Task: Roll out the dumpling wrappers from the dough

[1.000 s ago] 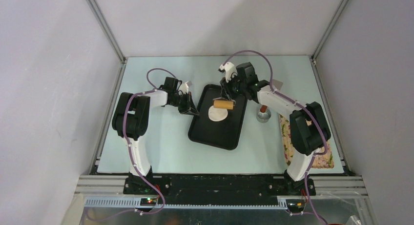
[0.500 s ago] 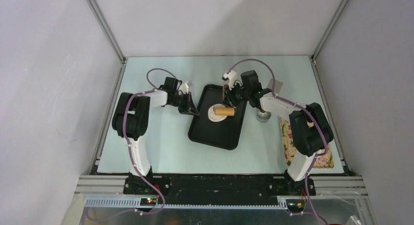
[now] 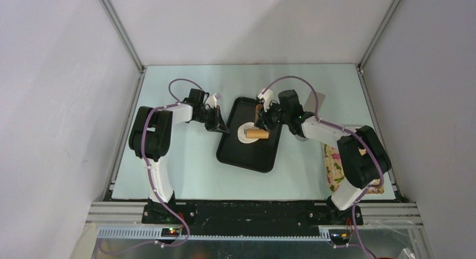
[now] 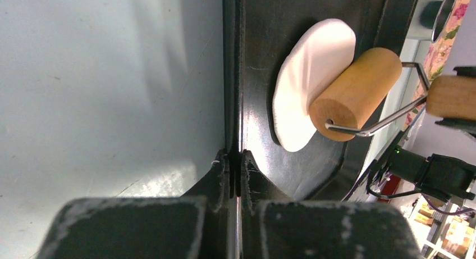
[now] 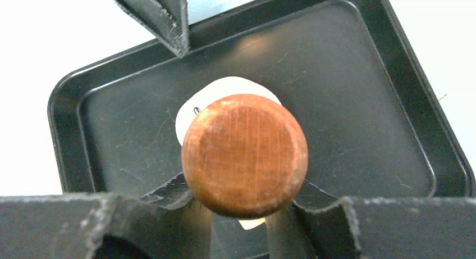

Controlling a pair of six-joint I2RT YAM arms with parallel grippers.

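Note:
A flattened white disc of dough (image 3: pixel 245 132) (image 4: pixel 306 73) lies in the middle of the black tray (image 3: pixel 247 155). A wooden roller (image 3: pixel 257 133) (image 4: pixel 356 93) rests across the dough's near part, on a wire frame. My right gripper (image 3: pixel 264 118) (image 5: pixel 241 197) is shut on the roller's wooden handle (image 5: pixel 244 155), which hides most of the dough (image 5: pixel 224 87) in the right wrist view. My left gripper (image 3: pixel 220 128) (image 4: pixel 236 158) is shut on the tray's left rim (image 4: pixel 234 73).
A floral cloth (image 3: pixel 337 163) lies at the right edge of the table, under the right arm. A steel cup (image 4: pixel 432 12) stands just right of the tray, mostly hidden by the right arm in the top view. Grey walls enclose three sides.
The right gripper has drawn the roller from the dough's far edge toward the near side, across the dough. The left gripper and the tray have not moved.

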